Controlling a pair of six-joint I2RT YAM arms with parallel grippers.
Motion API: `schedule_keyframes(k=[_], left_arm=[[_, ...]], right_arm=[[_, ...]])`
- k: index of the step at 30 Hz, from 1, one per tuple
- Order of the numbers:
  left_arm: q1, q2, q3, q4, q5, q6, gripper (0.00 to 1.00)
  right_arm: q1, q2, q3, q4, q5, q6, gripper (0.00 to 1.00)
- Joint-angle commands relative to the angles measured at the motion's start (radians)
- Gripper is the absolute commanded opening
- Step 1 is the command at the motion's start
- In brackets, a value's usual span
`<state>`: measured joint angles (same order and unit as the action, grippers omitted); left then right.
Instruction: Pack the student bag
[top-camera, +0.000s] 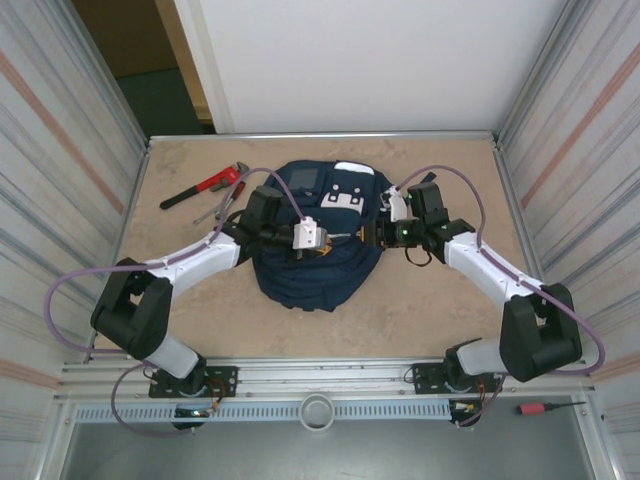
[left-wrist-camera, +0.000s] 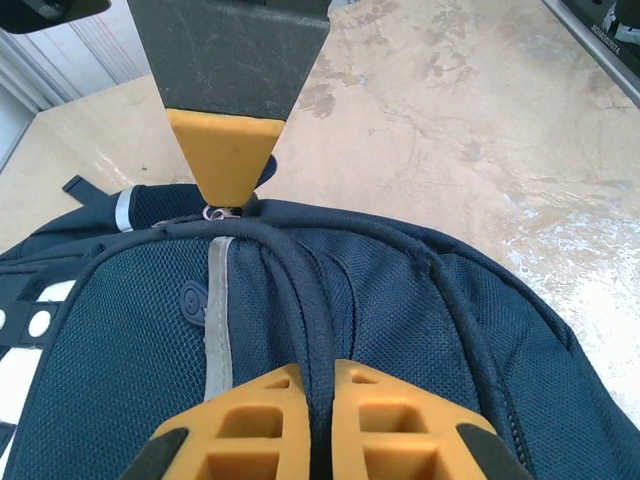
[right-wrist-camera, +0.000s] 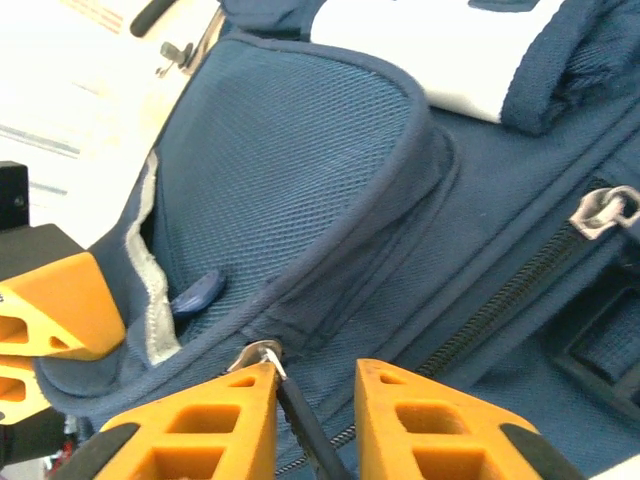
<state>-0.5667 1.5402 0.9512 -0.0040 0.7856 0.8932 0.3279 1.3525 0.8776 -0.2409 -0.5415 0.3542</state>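
The backpack (top-camera: 318, 275) is lying flat in the middle of the table (top-camera: 450, 310), with its white patches (top-camera: 345, 197) facing up at the end nearer the far wall. Both arms are reaching in over it, one from each side.

The left gripper (left-wrist-camera: 320, 378) is clamping shut on a dark strap (left-wrist-camera: 300, 300) that is running across the blue mesh fabric. The strap is passing between the two orange fingers with no gap showing beside it. Next to the strap, a grey reflective stripe (left-wrist-camera: 218, 320) is running down the bag.

The right gripper (right-wrist-camera: 315, 378) is sitting at the seam of the front pocket (right-wrist-camera: 290, 180), and its fingers are standing a little apart. A metal zipper pull (right-wrist-camera: 262, 352) is touching the tip of one finger. Its dark cord (right-wrist-camera: 305, 430) is lying in the gap, closer to that finger than to the other, so nothing is being pinched there. A second zipper pull (right-wrist-camera: 605, 210) is resting farther along the bag, at the end of a closed zip.

From above, the two grippers are pointing at each other, nearly tip to tip over the bag.

A red wrench (top-camera: 205, 187) is lying on the table near the bag's far left corner. A red-handled screwdriver (top-camera: 548, 408) is lying off the tabletop, by the right arm's base.
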Motion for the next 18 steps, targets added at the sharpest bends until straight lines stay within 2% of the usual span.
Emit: schedule_keyframes(k=[1, 5, 9, 10, 11, 12, 14, 16, 18], left_arm=[[0.000, -0.017, 0.008, -0.018, 0.108, -0.008, 0.03], [-0.008, -0.003, -0.001, 0.009, 0.080, -0.022, 0.07], [-0.051, 0.036, 0.006, 0.038, 0.024, -0.032, 0.16], [-0.065, 0.051, 0.018, 0.034, 0.002, -0.035, 0.21], [-0.082, 0.067, 0.030, 0.030, -0.043, -0.043, 0.26], [-0.099, 0.076, 0.043, 0.017, -0.082, -0.041, 0.32], [-0.127, 0.071, 0.058, -0.014, -0.145, -0.050, 0.49], [-0.125, 0.025, 0.031, 0.035, -0.174, -0.128, 0.57], [-0.105, -0.052, -0.025, 0.144, -0.220, -0.273, 0.61]], right_arm=[[-0.070, -0.058, -0.043, -0.035, 0.153, 0.014, 0.35], [-0.132, -0.126, -0.084, -0.008, 0.142, 0.073, 0.49], [-0.165, -0.096, -0.070, 0.036, 0.112, 0.156, 0.56], [-0.165, -0.076, -0.058, 0.040, 0.119, 0.166, 0.58], [-0.165, -0.055, -0.045, 0.042, 0.127, 0.174, 0.66], [-0.166, -0.038, -0.037, 0.042, 0.134, 0.182, 0.68], [-0.165, -0.007, -0.024, 0.055, 0.146, 0.201, 0.72], [-0.162, 0.006, -0.026, 0.075, 0.158, 0.213, 0.76], [-0.148, 0.013, -0.021, 0.074, 0.203, 0.206, 0.80]])
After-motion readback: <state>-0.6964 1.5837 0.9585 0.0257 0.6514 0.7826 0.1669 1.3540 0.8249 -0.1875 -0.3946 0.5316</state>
